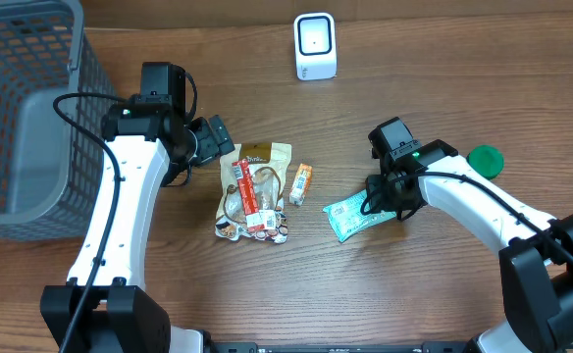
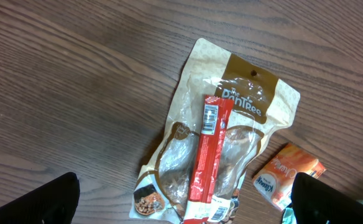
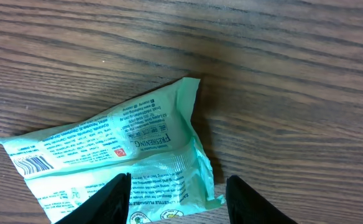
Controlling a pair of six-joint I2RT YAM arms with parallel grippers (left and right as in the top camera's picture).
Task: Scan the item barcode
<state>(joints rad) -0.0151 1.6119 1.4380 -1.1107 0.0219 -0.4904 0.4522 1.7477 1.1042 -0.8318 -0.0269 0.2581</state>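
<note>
Evidently you've scanned nothing yet: your right gripper (image 3: 178, 202) straddles the green packet (image 3: 107, 149) lying on the table (image 1: 267, 294), well apart from the white scanner (image 1: 315, 46), whether pinching it I cannot tell, and your left gripper (image 2: 184, 202) hangs wide open.

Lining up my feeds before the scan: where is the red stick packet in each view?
Overhead: left of centre, red stick packet lying on the tan pouch.
Left wrist: centre, barcode end uppermost.
Right wrist: not in it.
Shared landmark: the tan pouch beneath it, overhead and left wrist.

Bright even light, soft shadows, crisp focus — blurred dark lower edges
</note>
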